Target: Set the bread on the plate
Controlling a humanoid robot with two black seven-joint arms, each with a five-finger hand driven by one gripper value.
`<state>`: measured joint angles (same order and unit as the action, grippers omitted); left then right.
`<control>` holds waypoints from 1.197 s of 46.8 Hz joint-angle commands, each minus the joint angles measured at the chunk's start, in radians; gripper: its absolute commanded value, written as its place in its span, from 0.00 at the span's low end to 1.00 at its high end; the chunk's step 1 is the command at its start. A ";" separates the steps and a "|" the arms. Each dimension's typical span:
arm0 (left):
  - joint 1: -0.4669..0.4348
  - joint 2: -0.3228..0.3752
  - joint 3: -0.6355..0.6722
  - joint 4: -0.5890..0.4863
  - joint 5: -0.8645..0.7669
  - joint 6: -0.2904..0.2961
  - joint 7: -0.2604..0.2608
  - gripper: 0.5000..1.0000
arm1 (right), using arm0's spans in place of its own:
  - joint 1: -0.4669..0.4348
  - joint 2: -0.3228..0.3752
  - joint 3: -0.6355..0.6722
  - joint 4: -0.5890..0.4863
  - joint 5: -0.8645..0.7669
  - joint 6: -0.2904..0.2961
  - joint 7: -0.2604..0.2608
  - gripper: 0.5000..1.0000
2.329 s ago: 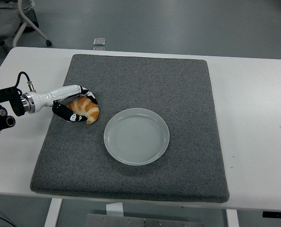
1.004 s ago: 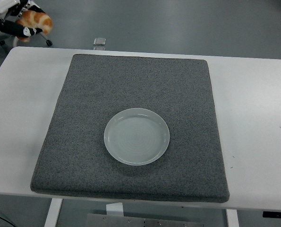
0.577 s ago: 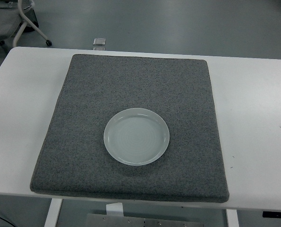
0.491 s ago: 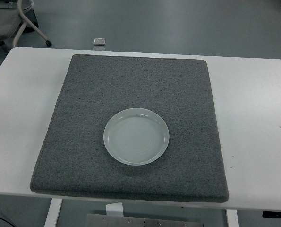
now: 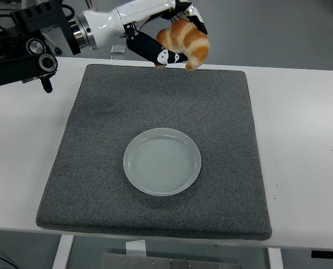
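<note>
white table (image 5: 306,140), smooth and flat, spanning the view. on it a square grey mat (image 5: 160,101) of coarse, felt-like fabric with rounded corners and a raised edge. left arm (image 5: 26,47) entering from the upper left: black jointed housing, then a glossy white forearm shell, ending in the left hand (image 5: 166,33) with black-and-white segmented fingers (image 5: 155,51). the fingers are curled about the bread (image 5: 186,40), gripping it in the air above the far edge of the mat. the bread is a crescent-shaped croissant, golden brown with paler ridged bands, its tip pointing down. round plate (image 5: 162,161), pale grey-green, shallow, with a smooth raised rim and faint concentric rings, lying near the middle of the mat, well apart from the bread and nearer the camera. small square silvery object (image 5: 117,50) on the floor beyond the table's far edge.
</note>
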<state>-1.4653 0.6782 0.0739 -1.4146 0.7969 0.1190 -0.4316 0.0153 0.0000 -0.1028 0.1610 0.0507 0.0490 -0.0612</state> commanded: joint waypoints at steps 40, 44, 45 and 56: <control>0.405 -0.155 0.037 0.105 0.452 0.180 -0.006 0.00 | 0.000 0.000 0.000 0.000 0.000 0.000 0.000 0.86; 0.419 -0.166 0.037 0.114 0.452 0.183 -0.006 0.00 | 0.000 0.000 0.000 0.000 0.000 0.000 0.000 0.86; 0.422 -0.172 0.037 0.120 0.452 0.185 -0.006 0.00 | 0.000 0.000 0.000 0.000 0.000 0.000 0.000 0.86; 0.462 -0.207 0.033 0.184 0.452 0.188 -0.013 0.00 | 0.000 0.000 0.000 0.000 0.000 0.000 0.000 0.86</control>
<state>-1.0108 0.4771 0.1089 -1.2346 1.2489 0.3068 -0.4443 0.0153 0.0000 -0.1028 0.1610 0.0507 0.0491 -0.0613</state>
